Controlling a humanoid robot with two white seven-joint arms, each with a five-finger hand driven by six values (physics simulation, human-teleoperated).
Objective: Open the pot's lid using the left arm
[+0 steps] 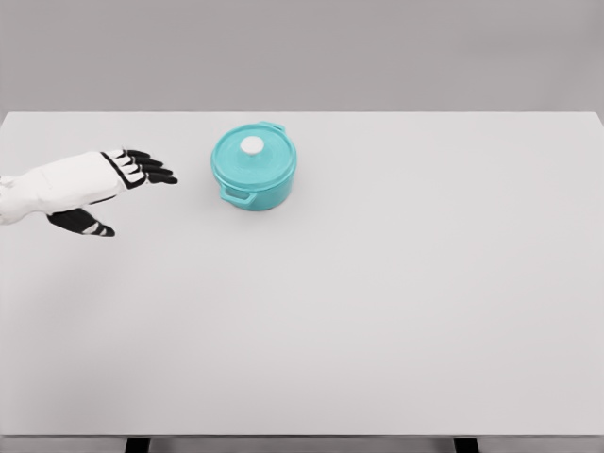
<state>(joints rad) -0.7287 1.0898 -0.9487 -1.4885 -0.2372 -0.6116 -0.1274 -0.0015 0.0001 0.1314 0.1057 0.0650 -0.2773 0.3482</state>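
A teal pot stands upright on the white table, left of centre and toward the back. Its teal lid sits closed on top, with a small white knob in the middle and a handle on each side. My left hand hovers to the pot's left, a short gap away, fingers stretched toward the pot and thumb held low. It holds nothing. The right arm does not show.
The table's far edge runs just behind the pot. Two dark table legs peek out under the front edge.
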